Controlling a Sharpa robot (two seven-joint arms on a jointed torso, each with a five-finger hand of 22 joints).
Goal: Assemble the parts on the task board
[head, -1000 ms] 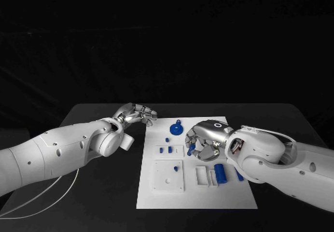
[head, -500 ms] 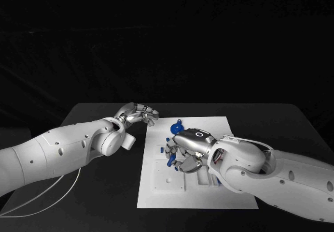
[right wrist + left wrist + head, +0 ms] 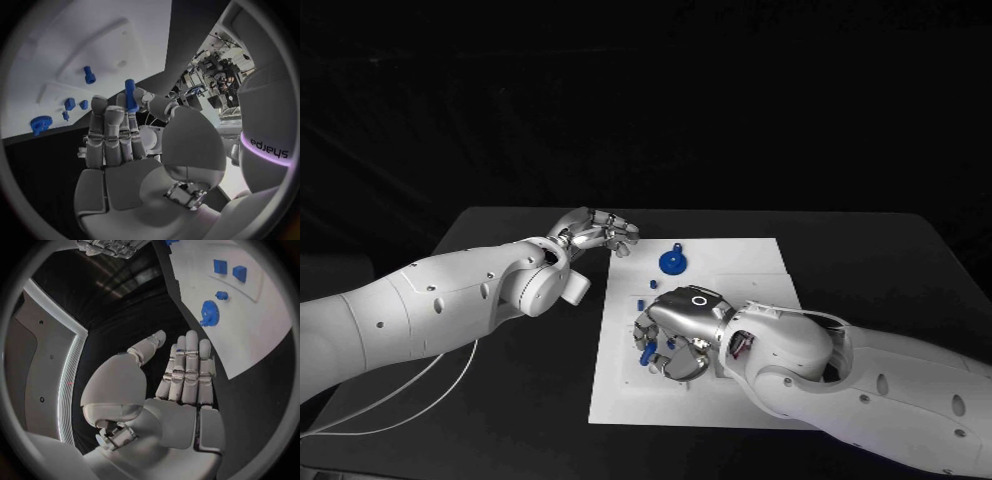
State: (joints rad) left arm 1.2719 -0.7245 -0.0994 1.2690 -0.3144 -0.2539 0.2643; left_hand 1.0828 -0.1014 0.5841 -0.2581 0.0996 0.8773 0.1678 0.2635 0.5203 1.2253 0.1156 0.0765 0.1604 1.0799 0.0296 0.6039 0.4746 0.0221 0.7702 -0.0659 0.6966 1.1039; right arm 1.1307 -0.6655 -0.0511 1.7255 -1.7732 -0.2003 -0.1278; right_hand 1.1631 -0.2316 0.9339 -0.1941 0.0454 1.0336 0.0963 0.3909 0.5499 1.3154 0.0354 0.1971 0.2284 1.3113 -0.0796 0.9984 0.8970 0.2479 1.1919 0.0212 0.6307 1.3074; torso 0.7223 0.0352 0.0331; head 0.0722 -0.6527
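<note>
The white task board (image 3: pixel 629 402) lies mid-table. My right hand (image 3: pixel 678 335) hovers low over the board's left half and pinches a blue peg (image 3: pixel 130 94) between thumb and finger; in the head view the peg (image 3: pixel 645 352) pokes out on the hand's left side. On the board a blue gear (image 3: pixel 672 262) lies at the far end, with a small blue piece (image 3: pixel 655 285) just nearer. The right wrist view shows the gear (image 3: pixel 40 123), a blue stud (image 3: pixel 89 75) and small blue blocks (image 3: pixel 70 103). My left hand (image 3: pixel 596 232) floats off the board's far left corner, fingers partly curled, holding nothing.
The black table (image 3: pixel 488 300) surrounds the board. A white cable (image 3: pixel 401 400) runs under my left arm at the near left. In the left wrist view the board (image 3: pixel 262 315) carries the gear (image 3: pixel 209 313) and two blue blocks (image 3: pixel 229 269) beyond my fingertips (image 3: pixel 190 340).
My right hand has carried the blue peg leftward and nearer across the board, from its right half to its left half. The left hand has hardly moved.
</note>
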